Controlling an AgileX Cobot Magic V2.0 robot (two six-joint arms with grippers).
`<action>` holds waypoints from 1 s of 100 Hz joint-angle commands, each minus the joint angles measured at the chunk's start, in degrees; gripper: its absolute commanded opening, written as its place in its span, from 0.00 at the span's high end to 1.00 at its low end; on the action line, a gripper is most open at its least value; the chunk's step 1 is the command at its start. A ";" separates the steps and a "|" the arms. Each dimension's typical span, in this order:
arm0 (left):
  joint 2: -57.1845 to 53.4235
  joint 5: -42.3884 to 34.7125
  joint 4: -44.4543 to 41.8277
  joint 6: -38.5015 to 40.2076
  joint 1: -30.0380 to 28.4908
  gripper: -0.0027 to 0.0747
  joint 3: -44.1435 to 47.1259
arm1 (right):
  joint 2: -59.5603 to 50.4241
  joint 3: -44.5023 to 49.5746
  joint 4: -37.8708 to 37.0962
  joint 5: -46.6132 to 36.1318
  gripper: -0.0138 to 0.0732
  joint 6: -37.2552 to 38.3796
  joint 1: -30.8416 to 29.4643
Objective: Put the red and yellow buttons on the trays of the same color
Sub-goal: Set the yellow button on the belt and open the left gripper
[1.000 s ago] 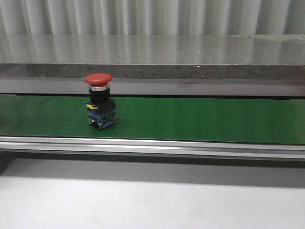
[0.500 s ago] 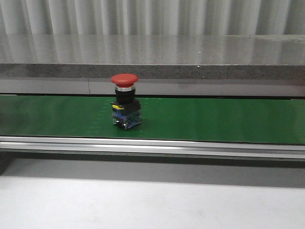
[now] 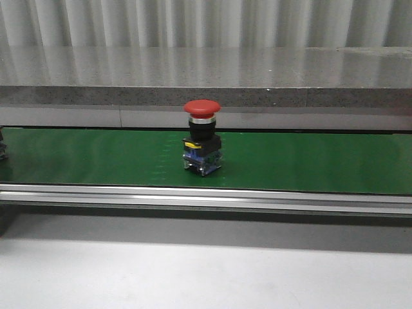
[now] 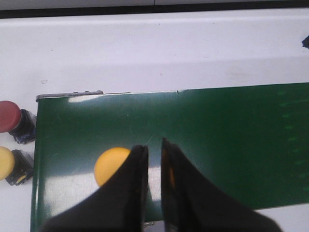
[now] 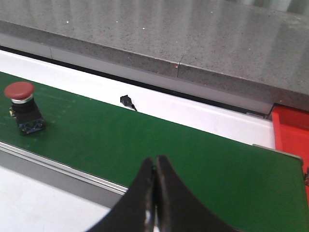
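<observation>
A red mushroom button stands upright on the green belt; it also shows in the right wrist view. My right gripper is shut and empty, over the belt and well away from that button. A corner of the red tray shows past the belt's end. My left gripper hangs over the belt's other end with a narrow gap between its jaws and nothing in them. A yellow button sits on the belt just beside one finger, partly hidden. No yellow tray is in view.
A second red button and a second yellow button lie on the white table beside the belt's end. A small dark object shows at the belt's far left. A grey stone ledge runs behind the belt.
The red button has travelled to the right along the belt, from the left third to the middle. A dark object has appeared at the far left edge.
</observation>
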State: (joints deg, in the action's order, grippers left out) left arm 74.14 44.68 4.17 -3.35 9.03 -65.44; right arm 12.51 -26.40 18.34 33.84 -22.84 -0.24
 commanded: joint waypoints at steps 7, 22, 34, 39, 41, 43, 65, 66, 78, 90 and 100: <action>-8.33 -5.16 0.72 -0.19 0.95 0.99 4.15 | 0.52 -1.55 0.41 -4.07 0.92 -0.54 -0.01; -15.31 -5.75 0.62 -0.19 0.95 0.99 9.80 | 0.52 -1.55 0.41 -4.67 0.92 -0.48 -0.01; -21.54 -5.75 0.62 -0.19 0.95 0.99 14.71 | 0.79 -1.55 0.62 -4.03 0.92 -0.48 -0.01; -23.90 -5.84 0.62 -0.19 0.95 0.99 16.54 | 1.33 -1.81 0.62 -3.75 0.92 -0.31 -0.01; -24.85 -5.84 0.62 -0.19 0.95 0.99 17.27 | 1.64 -1.96 0.62 -3.62 0.92 -0.15 -0.01; -25.45 -5.98 0.62 -0.19 0.95 0.99 18.02 | 2.04 -2.22 0.62 -3.47 0.92 -0.02 -0.01; -35.74 -7.84 0.51 -0.19 0.95 0.99 25.13 | 9.74 -7.82 0.99 -0.35 0.92 0.45 1.72; -36.05 -8.00 0.51 -0.19 0.95 0.99 25.31 | 10.42 -8.35 1.06 -0.20 0.92 0.45 2.02; -40.55 -8.53 0.51 -0.19 0.95 0.99 27.58 | 17.07 -13.35 1.25 3.00 0.91 1.62 4.45; -43.83 -8.53 0.51 -0.19 0.95 0.99 28.36 | 24.82 -18.90 1.31 7.04 0.83 3.39 5.94; -45.81 -8.53 0.51 -0.19 0.95 0.99 28.57 | 31.61 -23.36 1.99 10.98 0.56 3.39 7.05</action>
State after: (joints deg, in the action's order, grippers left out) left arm 29.55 40.75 4.17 -3.47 9.42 -35.62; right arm 38.30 -44.59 18.56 44.60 -19.85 5.90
